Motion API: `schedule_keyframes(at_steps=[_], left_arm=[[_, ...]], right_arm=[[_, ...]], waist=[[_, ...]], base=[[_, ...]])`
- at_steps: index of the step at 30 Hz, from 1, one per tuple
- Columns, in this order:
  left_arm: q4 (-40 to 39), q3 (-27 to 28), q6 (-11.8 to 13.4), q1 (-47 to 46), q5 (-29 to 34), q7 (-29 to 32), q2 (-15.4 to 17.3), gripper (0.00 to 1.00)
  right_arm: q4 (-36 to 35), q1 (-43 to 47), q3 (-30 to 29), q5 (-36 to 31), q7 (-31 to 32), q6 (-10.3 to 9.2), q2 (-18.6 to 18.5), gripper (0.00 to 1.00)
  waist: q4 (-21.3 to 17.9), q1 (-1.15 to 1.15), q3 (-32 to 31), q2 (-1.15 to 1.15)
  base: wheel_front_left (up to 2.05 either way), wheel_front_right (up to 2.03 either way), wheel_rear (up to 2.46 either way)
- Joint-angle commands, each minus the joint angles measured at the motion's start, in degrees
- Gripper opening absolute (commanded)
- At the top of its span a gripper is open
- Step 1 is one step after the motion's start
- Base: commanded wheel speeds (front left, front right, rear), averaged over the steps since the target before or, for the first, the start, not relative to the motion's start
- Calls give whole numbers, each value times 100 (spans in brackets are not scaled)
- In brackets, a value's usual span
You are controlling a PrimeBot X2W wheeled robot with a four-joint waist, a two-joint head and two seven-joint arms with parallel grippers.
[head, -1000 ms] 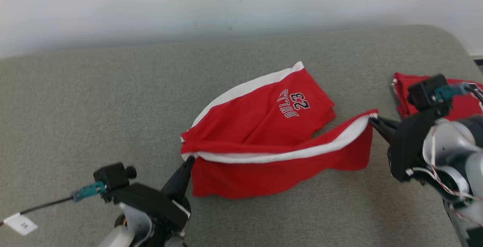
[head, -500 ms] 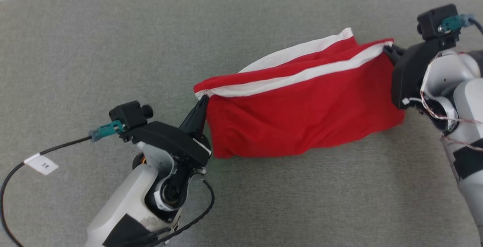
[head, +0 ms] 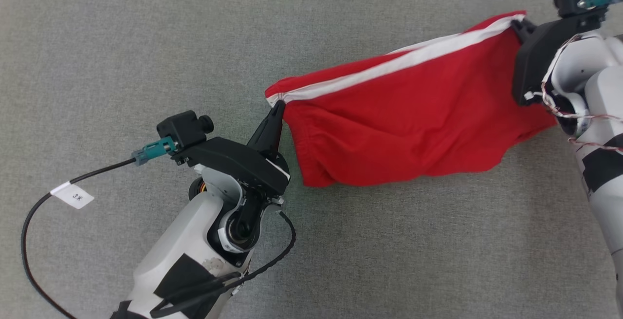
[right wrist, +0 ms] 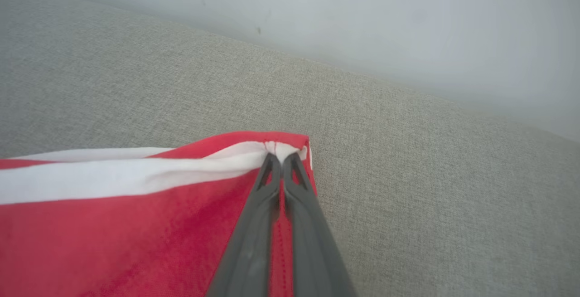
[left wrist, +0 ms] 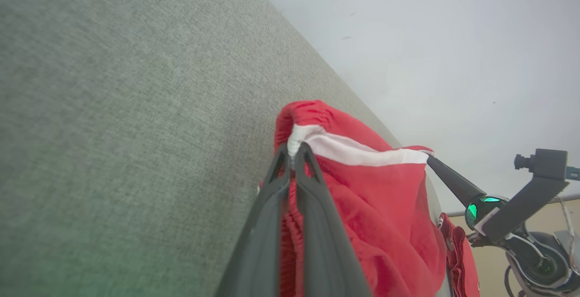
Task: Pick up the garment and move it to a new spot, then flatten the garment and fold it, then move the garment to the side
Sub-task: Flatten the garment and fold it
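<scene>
red shorts (head: 413,124) stretched over the grey cushion (head: 121,41), centre out to 2 o'clock. left gripper (head: 278,108) pinched tight on their 9 o'clock corner, right gripper (head: 519,25) clamped on the 2 o'clock corner.

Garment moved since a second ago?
Yes. The garment came down toward the grey cushion, where one leg lay; it now hangs between left hand and right hand.
</scene>
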Motion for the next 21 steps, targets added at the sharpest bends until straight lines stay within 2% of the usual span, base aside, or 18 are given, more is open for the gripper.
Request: schedule_keyframes(at_steps=[1,2,3,7,12,16,21], left_arm=[[58,-13,-26,-96,31,-42,-30,0],[89,-32,-54,-132,60,-51,-44,74],[122,-30,-48,-157,65,-68,-57,100],[208,-78,-171,-228,152,-162,-60,100],[165,-158,-158,-113,606,-578,203,100],[-68,-257,126,135,1482,-856,691,100],[-835,-127,543,835,2598,-917,1139,100]], right_arm=[[136,-119,-72,-94,-132,-16,48,16],[239,-159,-112,-128,-218,-16,93,100],[341,-205,-174,-179,-311,-16,121,100],[662,-355,-186,-282,-468,-16,300,100],[789,-447,-96,-42,-259,-16,362,100],[825,-349,-116,173,224,-16,257,100],[923,-47,-401,267,793,-16,93,100]], waist=[[37,-1,29,-1],[41,-1,30,-1],[40,-1,28,-1],[-8,-1,-30,-1],[-116,-1,-240,-1],[-169,-1,-497,-1],[-113,-1,-736,-1]], base=[[0,0,0],[0,0,0],[0,0,0],[0,0,0],[0,0,0],[0,0,0],[0,0,0]])
